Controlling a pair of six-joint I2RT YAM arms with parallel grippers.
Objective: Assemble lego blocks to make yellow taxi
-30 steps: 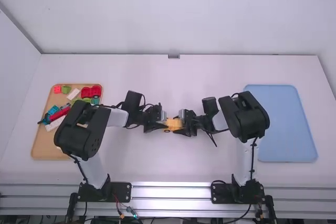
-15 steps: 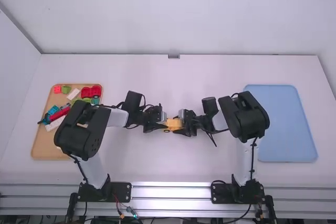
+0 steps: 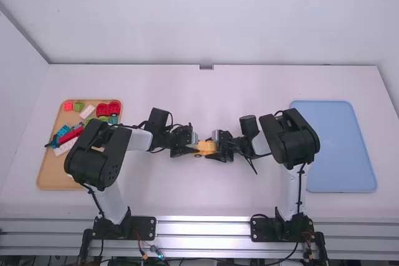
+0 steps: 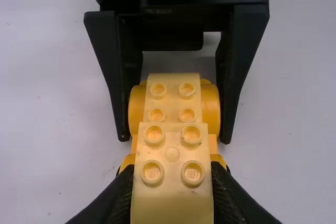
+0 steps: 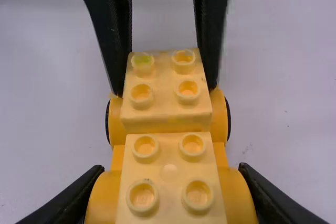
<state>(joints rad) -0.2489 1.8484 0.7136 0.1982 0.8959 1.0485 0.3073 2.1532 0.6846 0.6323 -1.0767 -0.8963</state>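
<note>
White worktop [image 3: 206, 98] carries the yellow taxi [image 3: 207, 147] at its middle. Our left gripper [image 4: 170, 169] pinches a block [image 4: 172, 205]; our right gripper [image 5: 171, 167] clamps wheels [image 4: 211, 107]. We should keep the right steady, check the block is square, then press evenly down. Our left arm [image 3: 96, 154] and right arm [image 3: 296, 138] bend inward, fingers facing.

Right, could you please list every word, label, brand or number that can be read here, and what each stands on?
No text can be read.
Yellow block: faint marks inside two studs, too small to read.
Loose blocks on the tan tray: too small to tell whether they bear print.
</note>
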